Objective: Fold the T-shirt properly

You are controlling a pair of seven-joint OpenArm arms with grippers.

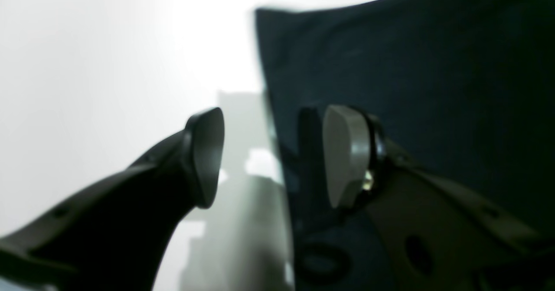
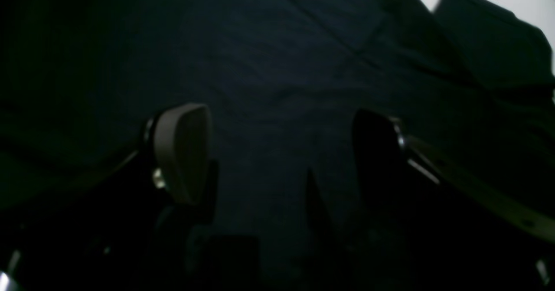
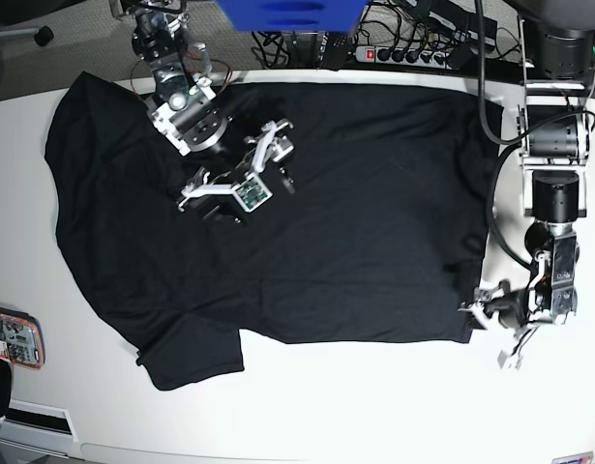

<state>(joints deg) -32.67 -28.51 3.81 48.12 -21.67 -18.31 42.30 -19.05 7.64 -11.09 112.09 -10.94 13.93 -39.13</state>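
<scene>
Left fingers spread, empty, straddling the T-shirt hem corner: one finger over bare surface, one over cloth. Right fingers spread too, nothing held, hovering above the shirt's mid-body, no edge near them. T-shirt lies flat, spread across the surface. Soft, limp, light, will drape and bunch. Best pinch: hem corners, sleeve or shoulder edges.

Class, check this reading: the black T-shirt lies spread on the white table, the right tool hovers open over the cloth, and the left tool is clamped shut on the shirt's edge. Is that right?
Not quite. The left tool is open, not clamped: the left wrist view shows its jaws apart beside the edge of the T-shirt, gripping nothing. The rest stands: the shirt lies on the white table and the right tool is open over the cloth.
</scene>
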